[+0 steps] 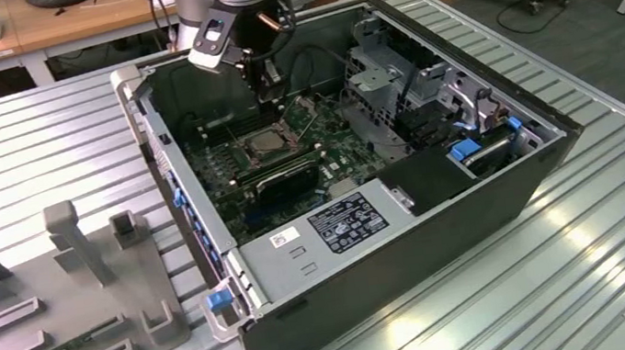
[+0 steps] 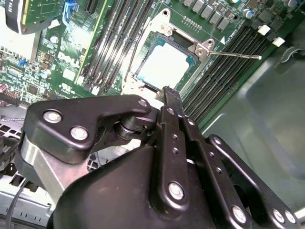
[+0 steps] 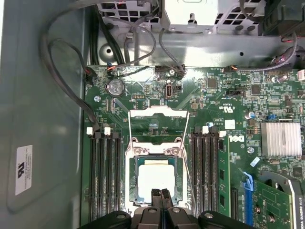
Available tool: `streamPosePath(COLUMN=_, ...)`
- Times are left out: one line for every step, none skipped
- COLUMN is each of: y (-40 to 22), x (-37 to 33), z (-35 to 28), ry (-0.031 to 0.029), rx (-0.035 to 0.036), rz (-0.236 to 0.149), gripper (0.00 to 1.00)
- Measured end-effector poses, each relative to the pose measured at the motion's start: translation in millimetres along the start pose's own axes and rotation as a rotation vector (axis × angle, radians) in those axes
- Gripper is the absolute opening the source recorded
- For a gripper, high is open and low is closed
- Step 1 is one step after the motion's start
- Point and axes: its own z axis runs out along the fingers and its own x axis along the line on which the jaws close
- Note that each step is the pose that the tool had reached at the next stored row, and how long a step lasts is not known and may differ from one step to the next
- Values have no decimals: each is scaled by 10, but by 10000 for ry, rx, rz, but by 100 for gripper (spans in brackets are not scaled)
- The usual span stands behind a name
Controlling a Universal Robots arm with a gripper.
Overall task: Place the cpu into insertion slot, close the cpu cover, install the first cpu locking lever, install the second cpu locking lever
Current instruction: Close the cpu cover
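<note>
Deep inside an open computer case (image 1: pixel 422 242) lying on a ribbed metal counter (image 1: pixel 580 302), with the end effector (image 3: pixel 160 193) poised over the green motherboard (image 3: pixel 143 95). Pressed together at the tips, pinching nothing. Hanging over the near edge of the cpu (image 3: pixel 156 175); not touching it, merely above it.

Just ahead of the tips, seated flat in the insertion slot (image 3: pixel 157 150), with the chip's pale metal top facing up and uncovered. Farther out from the end effector, past the slot, the cpu cover (image 3: pixel 157 111) swung open, with green board visible through its cut-out centre. Not yet closed over the chip.

In the second wrist view, a thin wire locking lever (image 2: pixel 236 55) sticking out from a corner of the slot across the long black memory slots (image 2: pixel 224 71). More of those slots flanking the socket on either side of the end effector.

Beyond the open cover, a round coin cell (image 3: pixel 114 87) on the board. Off to one side of the end effector, a finned silver heatsink (image 3: pixel 281 139).

In the exterior view, well apart from the end effector and outside the case, toward the exterior view's left, a grey moulded fixture (image 1: pixel 60 306) resting on the counter.
</note>
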Motion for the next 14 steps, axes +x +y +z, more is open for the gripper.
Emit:
streamPosePath(y=0, x=0, z=0, ry=1, rx=0, rz=0, gripper=11)
streamPosePath(y=0, x=0, z=0, ry=2, rx=-1, rz=0, gripper=11)
streamPosePath(y=0, x=0, z=-8, ry=0, rx=0, rz=0, gripper=11)
streamPosePath(y=1, x=0, z=-16, ry=-1, rx=0, rz=0, gripper=11)
streamPosePath(y=1, x=0, z=-16, ry=-1, rx=0, rz=0, gripper=11)
streamPosePath(y=1, x=0, z=-16, ry=-1, rx=1, rz=0, gripper=11)
streamPosePath(y=1, x=0, z=-17, ry=-1, rx=1, rz=0, gripper=11)
streamPosePath(y=1, x=-1, z=-21, ry=-3, rx=3, rz=0, gripper=11)
streamPosePath(y=1, x=-1, z=-24, ry=-4, rx=3, rz=0, gripper=11)
streamPosePath(y=2, x=-1, z=-27, ry=-3, rx=2, rz=0, gripper=11)
streamPosePath(y=2, x=-1, z=-32, ry=-2, rx=1, rz=0, gripper=11)
streamPosePath(y=3, x=-1, z=-38, ry=-2, rx=1, rz=0, gripper=11)
streamPosePath(y=3, x=-1, z=-45, ry=-1, rx=1, rz=0, gripper=11)
streamPosePath(y=4, x=-1, z=-50, ry=-1, rx=0, rz=0, gripper=11)
